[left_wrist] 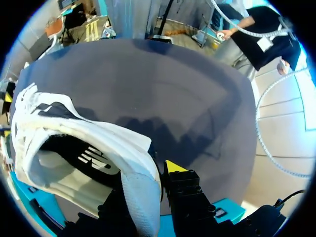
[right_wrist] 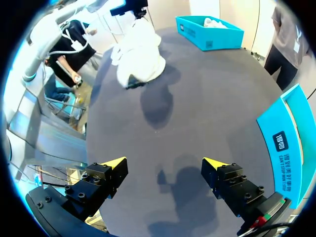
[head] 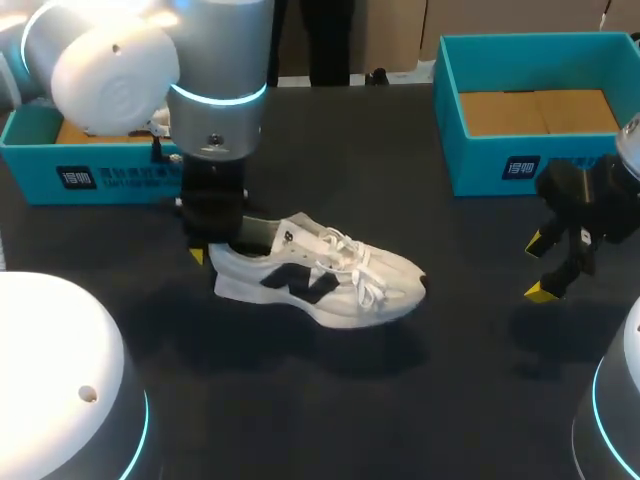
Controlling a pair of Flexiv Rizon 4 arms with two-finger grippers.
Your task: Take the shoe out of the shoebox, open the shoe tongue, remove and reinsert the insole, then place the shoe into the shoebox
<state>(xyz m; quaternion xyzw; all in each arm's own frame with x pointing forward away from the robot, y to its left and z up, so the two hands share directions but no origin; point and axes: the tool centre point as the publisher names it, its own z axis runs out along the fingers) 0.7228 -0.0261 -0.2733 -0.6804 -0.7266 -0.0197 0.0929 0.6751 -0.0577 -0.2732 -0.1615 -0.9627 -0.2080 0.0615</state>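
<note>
A white sneaker (head: 320,275) with black side marks hangs sole down in the air above the dark table, toe pointing right. My left gripper (head: 222,247) comes straight down on its heel and is shut on the heel collar, one finger inside the shoe and one outside. In the left wrist view the heel wall (left_wrist: 140,192) runs up between the fingers, with the shoe's opening (left_wrist: 74,163) beside it; only the outer yellow tip (left_wrist: 175,167) shows. My right gripper (head: 540,268) hangs open and empty above the table to the right of the toe. It faces the shoe (right_wrist: 138,54) from a distance, fingers (right_wrist: 111,170) wide apart.
A teal shoebox (head: 450,120) with a brown floor stands at the back right, close behind my right gripper, its wall (right_wrist: 291,143) beside that gripper. A second teal box (head: 100,180) sits at the back left behind my left arm.
</note>
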